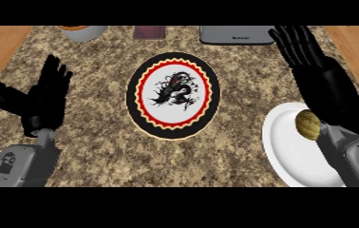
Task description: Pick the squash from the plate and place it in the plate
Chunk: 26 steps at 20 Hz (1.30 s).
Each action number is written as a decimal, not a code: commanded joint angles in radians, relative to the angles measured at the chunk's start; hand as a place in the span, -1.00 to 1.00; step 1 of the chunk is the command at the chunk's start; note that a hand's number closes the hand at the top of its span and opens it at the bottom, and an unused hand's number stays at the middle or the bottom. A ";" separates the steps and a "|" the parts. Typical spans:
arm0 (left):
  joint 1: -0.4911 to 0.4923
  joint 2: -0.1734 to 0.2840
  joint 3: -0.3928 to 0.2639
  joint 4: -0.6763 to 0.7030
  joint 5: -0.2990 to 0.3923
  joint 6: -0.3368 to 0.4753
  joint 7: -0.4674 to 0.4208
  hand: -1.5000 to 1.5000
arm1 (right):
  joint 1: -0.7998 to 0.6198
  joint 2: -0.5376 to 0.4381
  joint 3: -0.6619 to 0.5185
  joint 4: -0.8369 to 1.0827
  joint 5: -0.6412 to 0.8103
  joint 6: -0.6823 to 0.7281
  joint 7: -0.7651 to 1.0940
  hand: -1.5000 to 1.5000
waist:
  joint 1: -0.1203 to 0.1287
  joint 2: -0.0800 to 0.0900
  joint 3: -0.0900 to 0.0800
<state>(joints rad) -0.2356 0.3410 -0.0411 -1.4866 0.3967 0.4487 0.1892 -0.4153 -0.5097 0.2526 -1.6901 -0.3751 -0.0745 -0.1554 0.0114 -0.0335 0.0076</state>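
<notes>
squash [307, 125] at white plate [288, 146] back middle, right hand [316, 70] above

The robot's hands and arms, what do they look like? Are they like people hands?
A bit like them. Both the left hand and the right hand are black all over, with long jointed fingers and a thumb, like dark gloves made of small segments. Behind each hand comes a smooth grey forearm; the left one carries a small dark marking near the picture's lower edge. No cables or sleeves show.

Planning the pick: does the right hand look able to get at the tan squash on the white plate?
Probably yes: the open right hand hovers beyond the squash, though the forearm covers its right side.
</notes>
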 commanded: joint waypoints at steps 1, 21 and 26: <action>0.049 0.031 0.004 -0.022 -0.012 -0.064 -0.038 0.00 | 0.088 -0.018 -0.105 0.002 -0.061 0.112 -0.182 1.00 | -0.012 0.033 -0.006; 0.057 0.101 -0.130 0.051 -0.095 -0.210 -0.051 0.00 | 0.392 0.057 -0.532 0.508 0.023 0.374 -1.241 -1.00 | -0.007 0.056 0.004; 0.086 0.072 -0.154 0.045 -0.107 -0.207 -0.069 0.00 | 0.423 0.049 -0.553 0.608 0.107 0.346 -1.321 -1.00 | 0.004 0.046 0.003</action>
<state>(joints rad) -0.1557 0.4217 -0.1866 -1.4409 0.2972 0.2417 0.1248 -0.0112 -0.4550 -0.2867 -1.1953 -0.3275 0.1603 -1.1391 0.0089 0.0179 0.0110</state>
